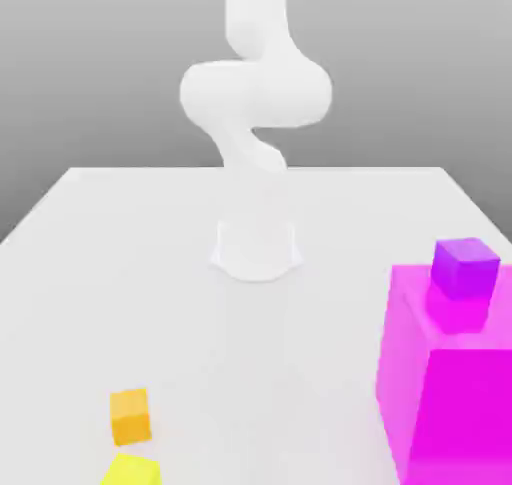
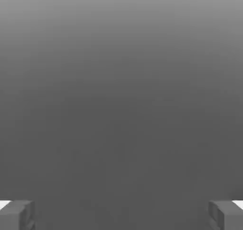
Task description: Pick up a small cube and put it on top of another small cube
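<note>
Your fingers point(image 2: 121, 216) are spread and empty, probably so they can straddle the small orange cube point(image 1: 130, 417), which sits on the counter point(image 1: 180, 323) near the yellow cube point(image 1: 132, 470).

Open floor: bare white tabletop point(image 1: 330, 373) between 2 small cubes, orange point(image 1: 130, 417) and yellow point(image 1: 132, 471), and the block
Obstacle: big magenta block point(image 1: 450, 403)

Exterior view looking slightly down across the table point(image 1: 320, 353) toward the arm point(image 1: 256, 93), far enough back to include the base point(image 1: 256, 258), hand view looking closely past the gripper point(image 2: 121, 216) into grey
</note>
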